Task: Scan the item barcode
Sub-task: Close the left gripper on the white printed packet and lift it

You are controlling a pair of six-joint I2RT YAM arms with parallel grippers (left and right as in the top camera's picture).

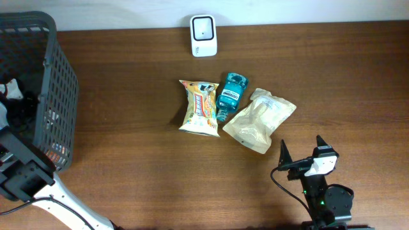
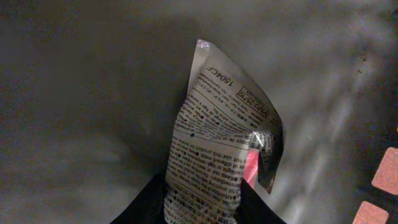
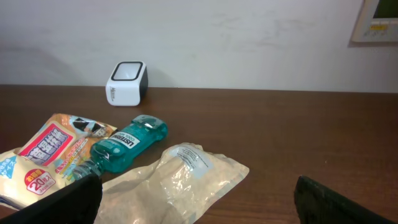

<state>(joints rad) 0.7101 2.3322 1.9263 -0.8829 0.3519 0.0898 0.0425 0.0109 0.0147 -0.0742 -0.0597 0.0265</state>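
The left gripper (image 2: 202, 202) appears to pinch the silver packet (image 2: 217, 137) by its lower end, down in the basket (image 1: 64, 96). Confirm a firm hold before lifting toward the scanner (image 1: 204, 27). The right gripper (image 1: 301, 150) gapes empty.

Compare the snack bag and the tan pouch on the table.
The snack bag is yellow with bright print; the pouch is plain tan with a small white label. The snack bag lies left of the teal bottle, the pouch right of it. The pouch looks larger. Both lie flat.
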